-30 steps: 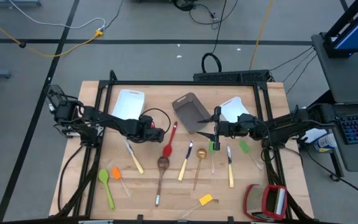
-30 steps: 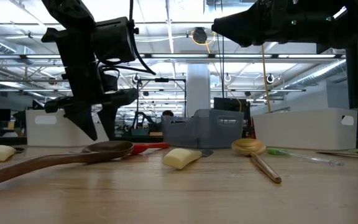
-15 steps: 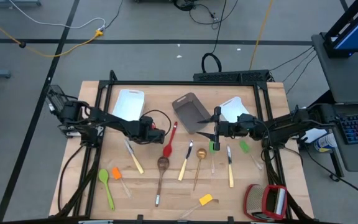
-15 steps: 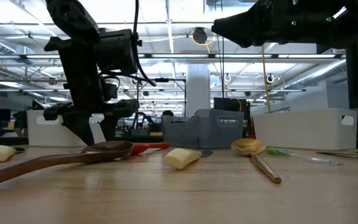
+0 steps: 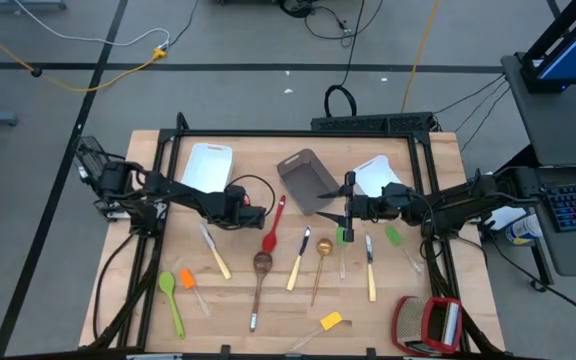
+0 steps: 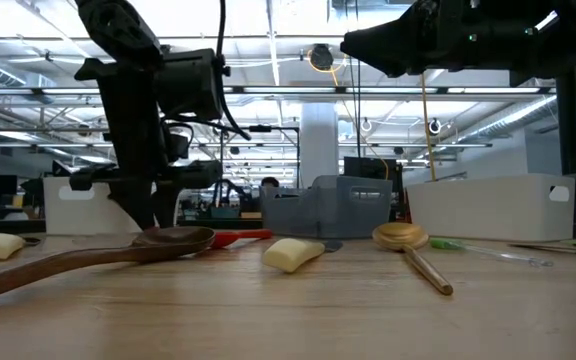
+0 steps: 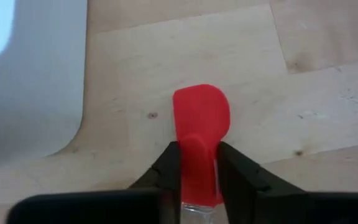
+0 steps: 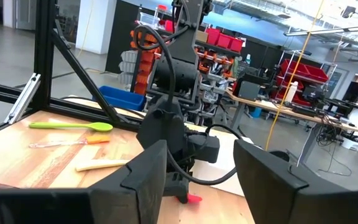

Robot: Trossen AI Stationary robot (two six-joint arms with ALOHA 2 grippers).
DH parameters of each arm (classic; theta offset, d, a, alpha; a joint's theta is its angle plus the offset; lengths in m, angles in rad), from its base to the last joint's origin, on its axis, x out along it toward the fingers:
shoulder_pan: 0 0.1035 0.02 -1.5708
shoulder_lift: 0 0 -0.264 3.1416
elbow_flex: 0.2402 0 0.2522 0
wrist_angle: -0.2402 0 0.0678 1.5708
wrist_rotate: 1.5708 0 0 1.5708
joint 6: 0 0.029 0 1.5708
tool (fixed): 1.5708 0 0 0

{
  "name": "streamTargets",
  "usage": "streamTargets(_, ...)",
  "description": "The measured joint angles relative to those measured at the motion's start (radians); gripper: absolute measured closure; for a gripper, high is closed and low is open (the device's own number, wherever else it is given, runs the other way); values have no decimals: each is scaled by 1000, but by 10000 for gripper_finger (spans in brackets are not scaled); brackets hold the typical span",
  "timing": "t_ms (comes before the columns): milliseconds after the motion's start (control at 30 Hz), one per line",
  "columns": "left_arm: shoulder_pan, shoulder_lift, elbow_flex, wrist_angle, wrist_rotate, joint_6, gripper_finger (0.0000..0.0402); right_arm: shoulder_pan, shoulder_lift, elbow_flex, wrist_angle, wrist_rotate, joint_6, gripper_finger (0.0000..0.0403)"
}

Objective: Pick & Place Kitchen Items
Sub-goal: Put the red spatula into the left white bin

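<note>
A small red spatula (image 7: 200,118) with a clear handle lies on the wooden table beside the left white bin (image 5: 308,180). My left gripper (image 5: 255,212) stands over the spatula, reaching down to the tabletop in the low view (image 6: 153,215), and is shut on it. My right gripper (image 5: 346,212) hangs open and empty, high above the table's middle (image 8: 197,168). The other kitchen items lie loose on the near half: a red spoon (image 5: 272,228), a wooden spoon (image 5: 260,272), a gold spoon (image 5: 321,255), pale-handled knives (image 5: 370,268) and a green spoon (image 5: 171,295). My left gripper pinches the red spatula at its neck (image 7: 199,163), where the red blade meets the clear handle, between its two fingers. The fingers come from above, pointing down, and lie across the spatula. The blade lies flat on the table beyond the fingertips.
Two white bins (image 5: 206,165) (image 5: 378,175) stand at the far side, with the grey bin between them. A bulky red-and-silver object (image 5: 430,325) sits at the near right corner. An orange spatula (image 5: 188,280), a green spatula (image 5: 393,237) and a yellow piece (image 5: 330,321) also lie about.
My left gripper has come down to the tabletop and shut: its fingers, spread apart a second ago, now stand together on the red spatula. The spatula still lies on the table.
</note>
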Motion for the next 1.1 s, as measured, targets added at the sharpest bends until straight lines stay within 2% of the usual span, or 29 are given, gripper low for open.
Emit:
streamTargets(100, 2, -24, -2, -11, -1, 29, 361, 0, 0, 0, 0, 0, 0, 223)
streamTargets(233, -9, -79, 2, 21, 1, 84, 364, 0, 0, 0, 0, 0, 0, 224)
streamTargets(400, -37, -161, 5, 68, -82, 205, 364, 0, 0, 0, 1, 0, 1, 226)
streamTargets(633, -39, -296, 5, 72, -136, 380, 365, 0, 0, 0, 1, 0, 1, 228)
streamTargets(833, 11, -455, 6, 41, -210, 543, 365, 0, 0, 0, 1, 0, 3, 228)
streamTargets(1100, 155, -573, 6, 17, -217, 875, 365, 0, 0, 0, 1, 0, 8, 231)
